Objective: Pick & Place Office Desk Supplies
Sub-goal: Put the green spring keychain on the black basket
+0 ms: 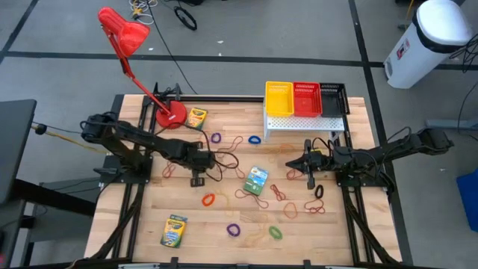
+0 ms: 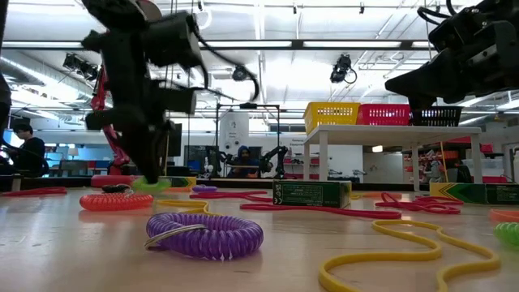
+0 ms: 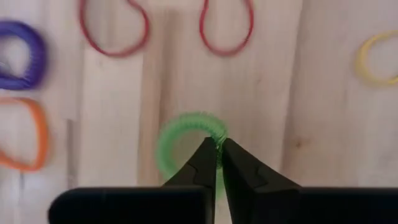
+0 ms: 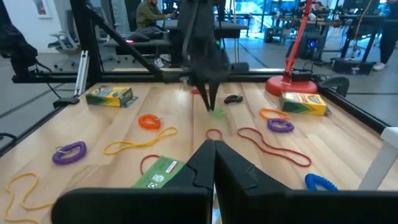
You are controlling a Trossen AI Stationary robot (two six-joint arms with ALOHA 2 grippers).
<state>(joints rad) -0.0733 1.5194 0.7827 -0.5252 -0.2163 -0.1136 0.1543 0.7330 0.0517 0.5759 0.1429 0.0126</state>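
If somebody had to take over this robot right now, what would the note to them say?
Left gripper: shut on the green loop, at table level, mid-left.
Right gripper: shut, empty, above the table's right half.
Baskets: yellow, red and black, on the white stand at the back; nothing visible inside.
Crayon boxes: three, on the table.
Other loops: scattered over the table.
Done: green loop gripped.
Left: lift it, place it, then everything else.

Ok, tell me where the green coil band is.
The green coil band sits pinched in the left claw at the table's left-centre in the high view, near the orange coil band.
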